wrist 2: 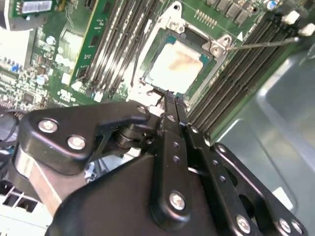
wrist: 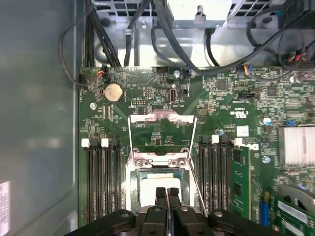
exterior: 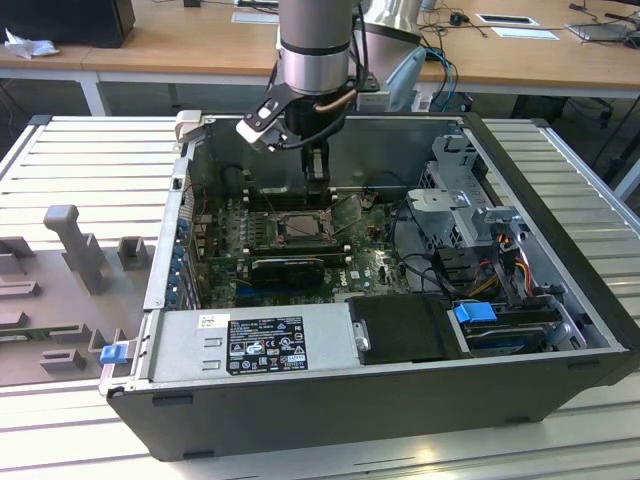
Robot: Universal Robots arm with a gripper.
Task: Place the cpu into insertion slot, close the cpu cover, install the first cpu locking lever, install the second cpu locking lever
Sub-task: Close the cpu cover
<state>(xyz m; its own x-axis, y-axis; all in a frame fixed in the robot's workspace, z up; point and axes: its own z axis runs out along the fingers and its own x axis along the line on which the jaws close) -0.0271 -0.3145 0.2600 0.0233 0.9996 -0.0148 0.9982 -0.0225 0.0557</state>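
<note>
You have the gripper (exterior: pixel 316 178) hanging straight down into the open computer case (exterior: pixel 560 300), which lies on its side on the ribbed desk (exterior: pixel 90 150). The gripper is over the insertion slot (exterior: pixel 300 228), which sits near the case's far wall in the exterior view.

The cpu (wrist 2: pixel 178 66) lies flat inside the slot with its pale face up, and it looks level with the frame around it, so I judge the placing step done.

In the first wrist view the cpu cover (wrist: pixel 162 117) appears swung back on its hinge, away from the slot, with green board showing through its square cut-out. That leaves the chip uncovered. A thin wire locking lever (wrist 2: pixel 266 43) juts out free beside the memory slots and is not latched.

In both wrist views the 2 fingers are pressed almost together, with barely a sliver of gap between them and nothing caught there. The tips hover over the slot's near edge, close to the chip. I cannot tell whether they touch it. That narrow stance would suit pushing rather than grasping.
</note>
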